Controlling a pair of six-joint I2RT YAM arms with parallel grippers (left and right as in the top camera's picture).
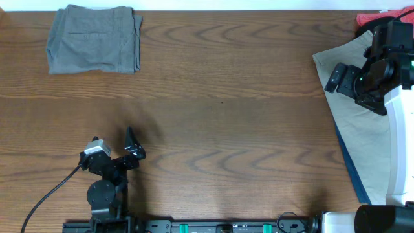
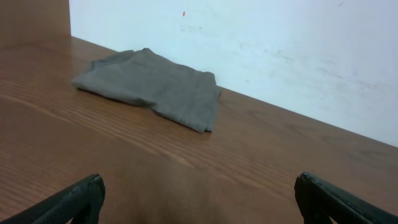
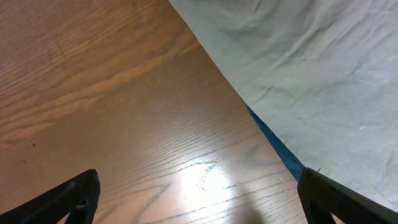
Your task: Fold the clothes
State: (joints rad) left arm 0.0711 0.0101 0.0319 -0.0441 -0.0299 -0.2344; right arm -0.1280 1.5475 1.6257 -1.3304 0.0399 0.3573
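Grey shorts point(image 1: 94, 39) lie folded at the upper left of the overhead frame, on the wooden table point(image 1: 226, 110). Khaki shorts point(image 1: 369, 136) lie spread at the right edge. You see both the left gripper point(image 2: 199, 199), lower left, and the right gripper point(image 3: 199, 202), at the khaki edge, spread wide and empty.

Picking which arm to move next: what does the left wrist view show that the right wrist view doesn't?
Only the left wrist view shows the folded grey shorts, lying near the white wall. Only the right wrist view shows the khaki cloth, spread out and wrinkled, with a blue strip along its edge. Both show the wooden table and that arm's own pincer: the left pincer and the right pincer are each open with nothing between the fingers.
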